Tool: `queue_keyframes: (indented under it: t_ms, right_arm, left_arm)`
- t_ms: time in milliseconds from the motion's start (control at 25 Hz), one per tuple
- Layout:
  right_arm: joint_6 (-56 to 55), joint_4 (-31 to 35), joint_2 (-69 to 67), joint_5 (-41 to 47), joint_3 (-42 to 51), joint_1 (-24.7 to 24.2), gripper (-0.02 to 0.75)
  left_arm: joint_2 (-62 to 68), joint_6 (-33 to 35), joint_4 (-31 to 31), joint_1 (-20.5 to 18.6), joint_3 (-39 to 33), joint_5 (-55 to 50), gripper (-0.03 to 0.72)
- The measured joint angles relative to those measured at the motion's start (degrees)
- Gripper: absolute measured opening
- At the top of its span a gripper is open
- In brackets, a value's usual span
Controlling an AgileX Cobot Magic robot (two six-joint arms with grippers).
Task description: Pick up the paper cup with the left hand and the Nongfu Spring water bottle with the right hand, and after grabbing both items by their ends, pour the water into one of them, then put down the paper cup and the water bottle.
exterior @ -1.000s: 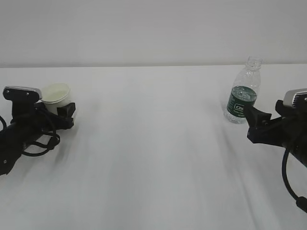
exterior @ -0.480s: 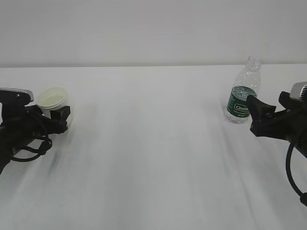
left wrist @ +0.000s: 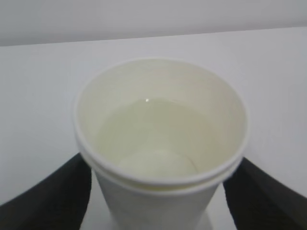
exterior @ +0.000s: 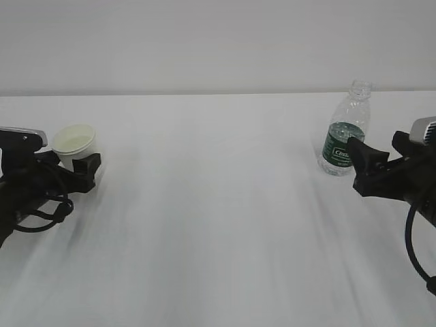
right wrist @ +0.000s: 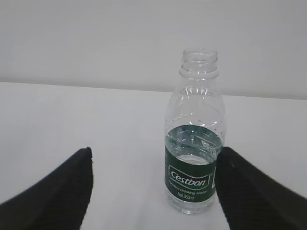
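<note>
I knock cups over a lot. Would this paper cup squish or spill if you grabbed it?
Probably both. The paper cup looks thin-walled, so squeezing could dent it. There's water inside and no lid, so tilting would likely spill.

Paper cup (left wrist: 160,158): white matt paper, smooth wall, rolled rim; inside pale cream with a faint sheen, holding clear water (left wrist: 153,139) with one small glint.

Bottle (right wrist: 194,143): clear glossy plastic, ribbed at the shoulder and neck; dark green label (right wrist: 190,179) with white lettering, smooth and slightly shiny.

Left claw (exterior: 80,163) and right claw (exterior: 360,158): black matt fingers, apparently plastic; exact material cannot be told. A grey-silver plate (exterior: 27,134) behind the left one looks like dull metal.

Counter (exterior: 218,225): white, smooth, matt, no visible grain.
</note>
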State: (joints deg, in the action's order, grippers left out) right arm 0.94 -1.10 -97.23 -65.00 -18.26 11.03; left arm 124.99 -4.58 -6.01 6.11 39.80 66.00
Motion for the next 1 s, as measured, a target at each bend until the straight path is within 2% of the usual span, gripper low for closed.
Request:
queue_keyframes:
  t_ms: [520, 1000]
  right_arm:
    - [-0.1, 0.0, 0.0, 0.5, 0.1, 0.0, 0.593]
    - [-0.1, 0.0, 6.2, 8.0, 0.2, 0.0, 0.592]
  left_arm:
    - [-4.5, 0.0, 0.0, 0.0, -7.3, 0.0, 0.625]
    - [-12.5, 0.0, 0.0, 0.0, -12.4, -1.0, 0.609]
